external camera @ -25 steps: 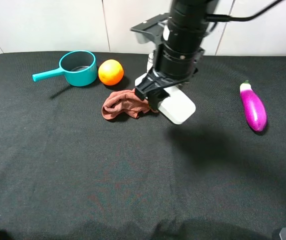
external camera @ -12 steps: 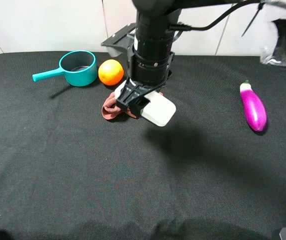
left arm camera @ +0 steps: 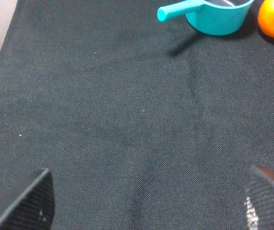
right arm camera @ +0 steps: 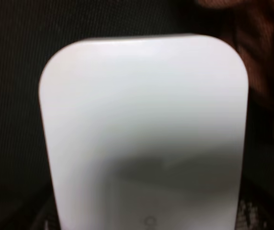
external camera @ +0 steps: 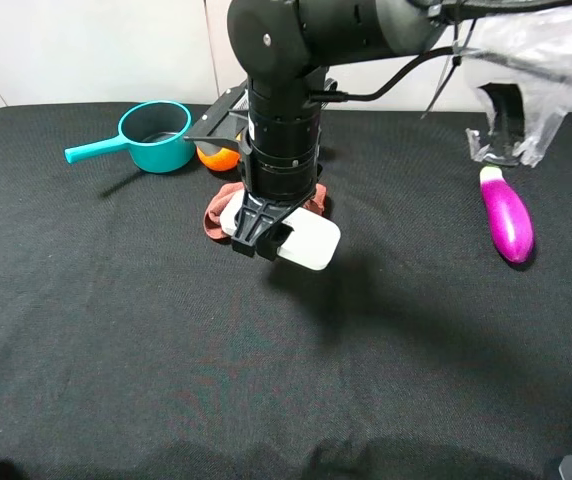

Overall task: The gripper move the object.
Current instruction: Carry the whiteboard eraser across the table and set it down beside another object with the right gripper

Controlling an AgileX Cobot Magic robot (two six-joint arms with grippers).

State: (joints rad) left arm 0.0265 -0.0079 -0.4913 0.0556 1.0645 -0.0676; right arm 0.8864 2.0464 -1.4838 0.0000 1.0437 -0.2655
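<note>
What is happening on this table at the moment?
The right gripper holds a white flat plastic block with rounded corners, apparently just above the black cloth table, beside a crumpled brown cloth. The left gripper is open and holds nothing.

teal saucepan (external camera: 156,137) beside orange (external camera: 213,157), brown cloth (external camera: 214,214), purple eggplant (external camera: 507,222), black tablecloth (external camera: 116,320)

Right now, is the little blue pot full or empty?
Empty: the teal pot stands upright, and the high view looks down into it and shows only its bare grey inside.
</note>
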